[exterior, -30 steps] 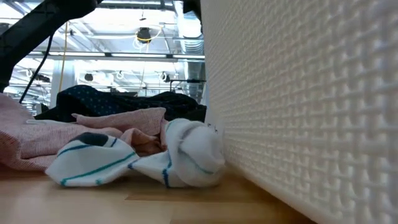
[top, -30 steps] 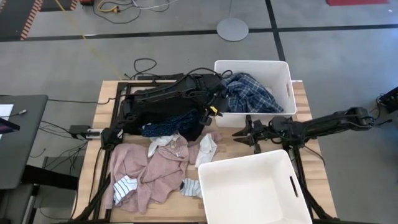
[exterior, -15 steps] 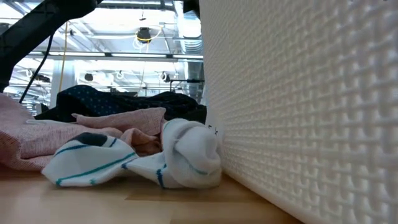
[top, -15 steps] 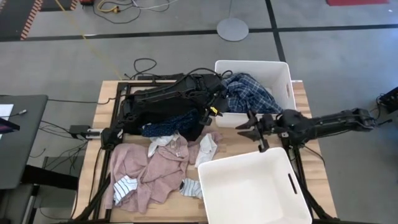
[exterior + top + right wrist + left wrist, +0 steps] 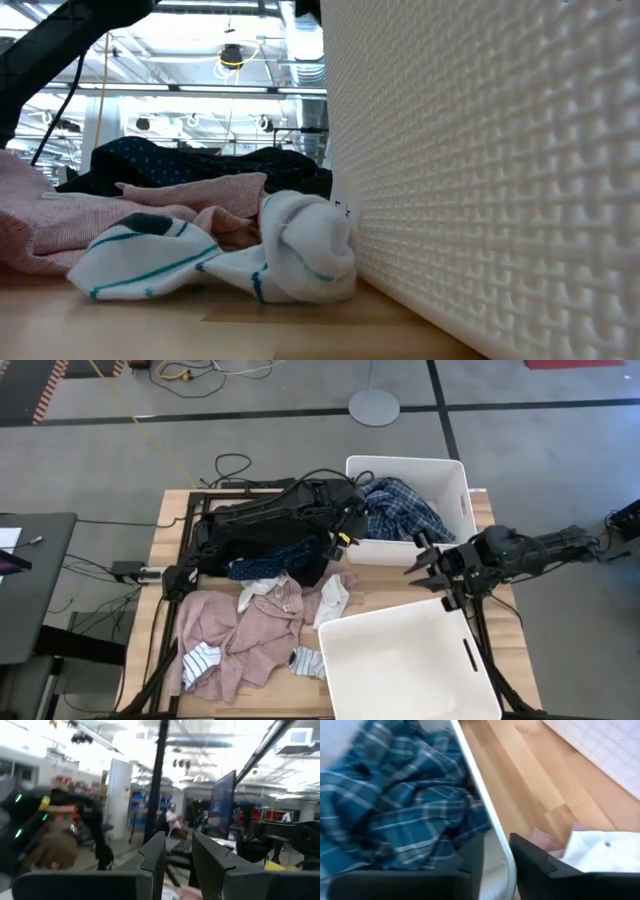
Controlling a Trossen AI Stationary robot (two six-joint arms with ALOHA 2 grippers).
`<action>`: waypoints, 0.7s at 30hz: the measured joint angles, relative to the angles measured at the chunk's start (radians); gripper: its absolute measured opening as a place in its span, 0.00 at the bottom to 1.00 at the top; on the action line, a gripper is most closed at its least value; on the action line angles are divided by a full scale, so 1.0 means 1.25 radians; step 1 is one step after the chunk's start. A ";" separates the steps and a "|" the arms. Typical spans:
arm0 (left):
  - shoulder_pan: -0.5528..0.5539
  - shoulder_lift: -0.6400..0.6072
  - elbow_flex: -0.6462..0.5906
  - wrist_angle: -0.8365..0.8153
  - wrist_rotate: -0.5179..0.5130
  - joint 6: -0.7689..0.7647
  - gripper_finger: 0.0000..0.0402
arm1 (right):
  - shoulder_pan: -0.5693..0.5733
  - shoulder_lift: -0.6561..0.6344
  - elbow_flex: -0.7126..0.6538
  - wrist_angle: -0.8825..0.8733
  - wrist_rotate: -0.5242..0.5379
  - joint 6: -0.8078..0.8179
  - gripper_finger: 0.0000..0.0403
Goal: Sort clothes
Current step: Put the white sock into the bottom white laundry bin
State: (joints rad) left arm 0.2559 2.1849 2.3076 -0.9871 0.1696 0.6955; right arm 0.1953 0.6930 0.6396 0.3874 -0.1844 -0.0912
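Note:
The blue-white plaid shirt point(image 5: 400, 510) lies in the far white bin point(image 5: 455, 480). It also shows in the left wrist view point(image 5: 395, 805). My left gripper point(image 5: 497, 842) hangs over that bin's left wall point(image 5: 485, 805), its fingers a narrow gap apart and empty. My right gripper point(image 5: 425, 572) hovers between the two bins, narrowly open and empty. A black garment point(image 5: 255, 540), a navy dotted one point(image 5: 270, 563), a pink one point(image 5: 250, 630), a white sock point(image 5: 333, 600) and striped socks point(image 5: 203, 657) lie on the table's left half.
The near white bin point(image 5: 390, 617) stands at the front right. Its wall point(image 5: 500, 180) fills the right half of the low view, with a white sock point(image 5: 300, 260) resting against it. Cables run along the left arm. The room beyond shows in the right wrist view.
My right gripper has drawn back toward the table's right edge, from beside the white sock to the gap between the bins, turning a little as it went. My left gripper and the clothes have stayed where they were.

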 joint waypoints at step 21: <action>-0.274 -0.277 0.001 -0.241 -0.070 -0.222 0.57 | 0.127 0.051 0.127 -0.483 0.108 0.027 0.28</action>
State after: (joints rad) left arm -0.0866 1.8381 2.3089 -1.2881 0.0821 0.4182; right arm 0.3539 0.7573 0.7988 -0.2166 -0.0498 -0.0569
